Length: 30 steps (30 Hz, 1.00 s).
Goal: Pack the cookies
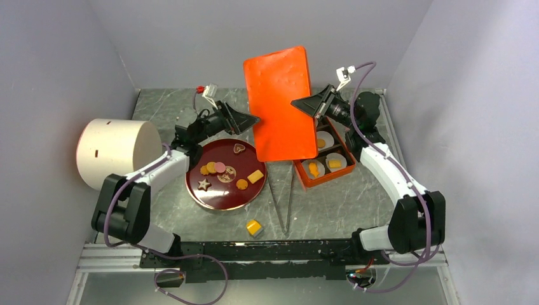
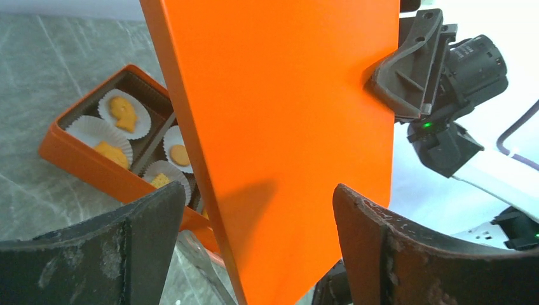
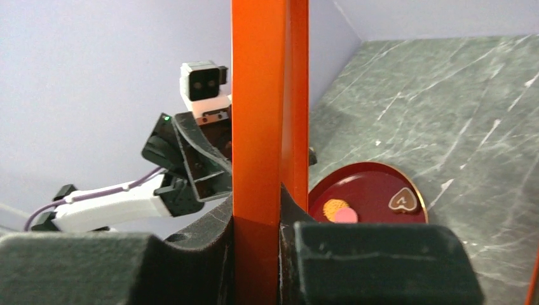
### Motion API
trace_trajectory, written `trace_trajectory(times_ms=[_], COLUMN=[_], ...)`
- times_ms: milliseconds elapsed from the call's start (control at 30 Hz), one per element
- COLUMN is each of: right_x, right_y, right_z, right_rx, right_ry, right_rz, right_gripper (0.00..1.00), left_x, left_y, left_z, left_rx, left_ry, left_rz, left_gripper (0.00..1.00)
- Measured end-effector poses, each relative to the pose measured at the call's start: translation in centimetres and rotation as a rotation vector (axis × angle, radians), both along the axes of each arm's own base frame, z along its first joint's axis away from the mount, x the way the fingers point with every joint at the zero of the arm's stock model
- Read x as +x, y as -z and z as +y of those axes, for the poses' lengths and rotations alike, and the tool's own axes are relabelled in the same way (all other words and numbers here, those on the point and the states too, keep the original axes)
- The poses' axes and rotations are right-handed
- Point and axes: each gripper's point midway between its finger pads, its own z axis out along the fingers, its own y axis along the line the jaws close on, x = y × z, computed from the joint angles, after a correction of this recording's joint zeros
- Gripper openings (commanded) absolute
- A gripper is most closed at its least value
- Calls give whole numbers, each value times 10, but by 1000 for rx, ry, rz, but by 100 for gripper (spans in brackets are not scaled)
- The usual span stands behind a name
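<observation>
Top external: right fingers [image 1: 308, 103] pinch the upright flat orange lid [image 1: 279, 108] at 3 o'clock, left fingers [image 1: 240, 118] gape at its 9 o'clock. The cookies [image 1: 227, 173] sit on the dark-red round plate [image 1: 222, 196], 6 o'clock from the left ones.

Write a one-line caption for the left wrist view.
Right claw pinches the orange lid by its edge; open left claw flanks its lower edge; behind, the box holds cookies in paper cups.

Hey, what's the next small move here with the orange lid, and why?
Probably close the left gripper on the lid. Its open jaws straddle one edge of the lid, while the right gripper pinches the opposite edge and holds it upright. A second grip should steady the lid before it goes anywhere.
</observation>
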Motion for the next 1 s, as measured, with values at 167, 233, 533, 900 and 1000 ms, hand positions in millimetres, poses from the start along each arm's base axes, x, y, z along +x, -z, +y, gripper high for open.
trace_trajectory(times_ms=[167,233,533,900,1000], right_x=[-1,-3,0,7,14], right_y=[3,3,-1,-5,-1], right_z=[5,7,10,4,0], right_rx=[35,41,68,62,51], right_ry=[-55,-72,-126,-132,-120], right_rz=[43,49,75,65,76], right_gripper=[0,0,0,10,27], left_x=[1,0,-5,-19,-18], left_y=[8,5,3,-13,-15], left_z=[-6,-7,-18,-21,-21], left_rx=[-26,-42,-166,-290,-295], left_ry=[30,44,168,295,296], left_rz=[43,41,56,49,61], left_gripper=[83,80,56,8,5])
